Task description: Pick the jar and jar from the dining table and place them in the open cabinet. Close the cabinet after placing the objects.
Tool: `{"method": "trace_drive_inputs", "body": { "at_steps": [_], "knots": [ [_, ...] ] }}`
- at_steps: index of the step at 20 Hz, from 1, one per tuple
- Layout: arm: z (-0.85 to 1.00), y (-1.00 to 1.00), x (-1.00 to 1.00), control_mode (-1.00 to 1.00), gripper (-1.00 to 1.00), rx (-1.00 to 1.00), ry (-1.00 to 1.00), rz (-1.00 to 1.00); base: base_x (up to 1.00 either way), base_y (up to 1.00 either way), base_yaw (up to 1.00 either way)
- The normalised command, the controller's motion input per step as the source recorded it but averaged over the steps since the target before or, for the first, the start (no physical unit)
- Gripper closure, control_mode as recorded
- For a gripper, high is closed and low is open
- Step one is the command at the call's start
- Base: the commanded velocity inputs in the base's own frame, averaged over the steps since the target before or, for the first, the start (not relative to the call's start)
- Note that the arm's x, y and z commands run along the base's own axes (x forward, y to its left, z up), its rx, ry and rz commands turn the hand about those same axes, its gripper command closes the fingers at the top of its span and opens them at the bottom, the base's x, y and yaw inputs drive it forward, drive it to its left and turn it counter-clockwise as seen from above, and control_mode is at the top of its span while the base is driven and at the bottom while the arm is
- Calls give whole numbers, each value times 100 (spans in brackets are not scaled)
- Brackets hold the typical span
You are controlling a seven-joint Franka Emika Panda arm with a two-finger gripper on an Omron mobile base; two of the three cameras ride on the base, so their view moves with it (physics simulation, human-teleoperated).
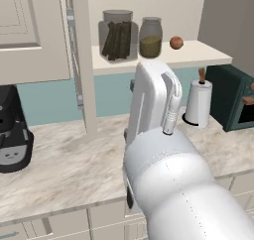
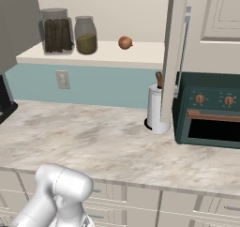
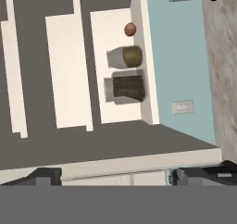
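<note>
The pincer (image 3: 113, 176) stood spread wide and held nothing, its two dark tips well apart at the foot of the hand view, facing the open cabinet (image 1: 163, 60) from some way off. Both jars were already on the cabinet's cream shelf: the larger jar (image 1: 118, 34), wide and clear with dark brown sticks inside, stood just beside the smaller jar (image 1: 150, 36), rounded glass with olive-green contents. A small orange-brown ball (image 1: 176, 42) lay near them on the same shelf. So the placing looked done, and the closing was the step in hand. The next move likely called for reaching a panelled beige door (image 2: 176, 52), which stood swung out edge-on in the right base view, and pushing it shut. Below, the marbled stone worktop (image 1: 59, 164) looked smooth, carrying a white cylindrical paper-towel roll (image 1: 199, 102), a dark green boxy oven (image 2: 208, 111) and a black coffee machine (image 1: 12, 130).
</note>
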Motion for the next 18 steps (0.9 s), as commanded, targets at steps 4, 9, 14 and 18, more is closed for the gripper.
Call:
{"method": "trace_drive_inputs", "body": {
  "at_steps": [4, 9, 14, 18],
  "knots": [
    [-4, 41, 23, -100, -100, 0, 0, -5, 0, 0, 0],
    [-3, 32, 27, -100, -100, 0, 0, -6, 0, 0, 0],
    [-4, 20, 29, -100, -100, 0, 0, -4, 0, 0, 0],
    [-8, 19, 26, -100, -100, 0, 0, -3, 0, 0, 0]
  ]
}}
